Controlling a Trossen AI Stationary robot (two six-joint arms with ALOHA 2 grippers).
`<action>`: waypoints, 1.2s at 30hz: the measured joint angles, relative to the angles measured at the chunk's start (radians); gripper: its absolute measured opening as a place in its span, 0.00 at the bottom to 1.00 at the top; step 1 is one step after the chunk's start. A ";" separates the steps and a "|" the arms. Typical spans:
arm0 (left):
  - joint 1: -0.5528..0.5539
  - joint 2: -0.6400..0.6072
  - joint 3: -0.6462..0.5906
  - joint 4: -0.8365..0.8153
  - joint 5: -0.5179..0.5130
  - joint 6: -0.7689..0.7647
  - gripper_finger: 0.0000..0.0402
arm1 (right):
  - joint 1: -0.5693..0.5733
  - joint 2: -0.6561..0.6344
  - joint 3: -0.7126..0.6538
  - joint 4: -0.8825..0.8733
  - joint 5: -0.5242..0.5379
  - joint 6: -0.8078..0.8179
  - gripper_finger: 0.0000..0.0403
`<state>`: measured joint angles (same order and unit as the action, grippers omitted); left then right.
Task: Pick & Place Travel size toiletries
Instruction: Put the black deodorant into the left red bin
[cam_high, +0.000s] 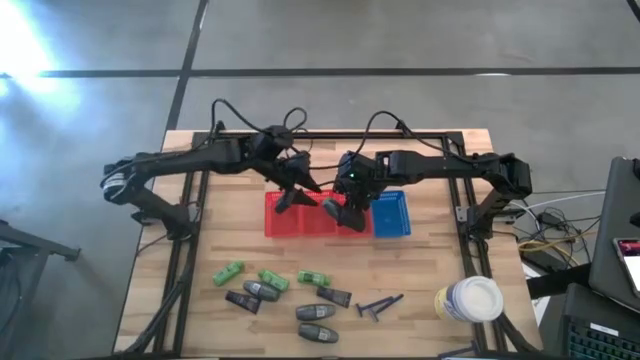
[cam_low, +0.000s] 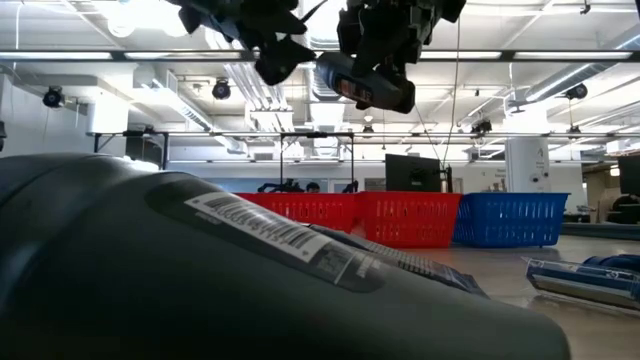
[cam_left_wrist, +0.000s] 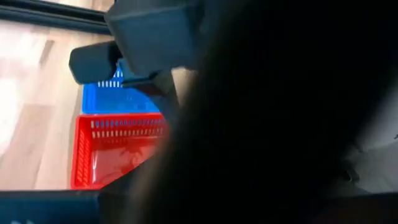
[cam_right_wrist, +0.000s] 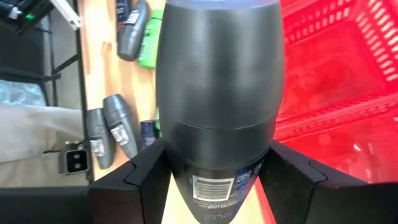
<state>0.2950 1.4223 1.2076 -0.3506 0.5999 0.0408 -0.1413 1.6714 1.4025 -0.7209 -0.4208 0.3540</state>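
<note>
Right pincer (cam_high: 345, 208) clenches a grey rounded container (cam_right_wrist: 217, 99) above the red basket (cam_high: 290, 222), near its edge beside the blue basket (cam_high: 392, 215). Left pincer (cam_high: 292, 190) hangs over the red basket; it is partly open and empty. Other toiletries (cam_high: 290, 292) lie on the surface (cam_high: 430, 260), well apart from the red basket.

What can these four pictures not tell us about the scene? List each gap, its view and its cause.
- Much of the left wrist view: blocked by a dark blur.
- Red basket floor: partly covered by both arms, high view.
- Table: mostly hidden by a grey container close to the low camera.
- Label text on the container in the right claw: too small.
</note>
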 joint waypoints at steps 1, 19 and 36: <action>0.004 0.010 0.000 0.007 0.005 -0.001 0.51 | 0.000 0.000 0.000 -0.001 0.001 -0.001 0.50; 0.007 0.079 0.003 0.150 0.012 -0.101 0.53 | 0.000 0.000 0.000 0.002 0.005 -0.018 0.51; -0.008 0.129 -0.012 0.163 0.097 -0.096 0.74 | 0.000 0.000 0.000 0.018 0.005 -0.019 0.50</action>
<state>0.2865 1.5509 1.1957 -0.1877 0.6974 -0.0552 -0.1417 1.6714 1.4025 -0.7027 -0.4160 0.3351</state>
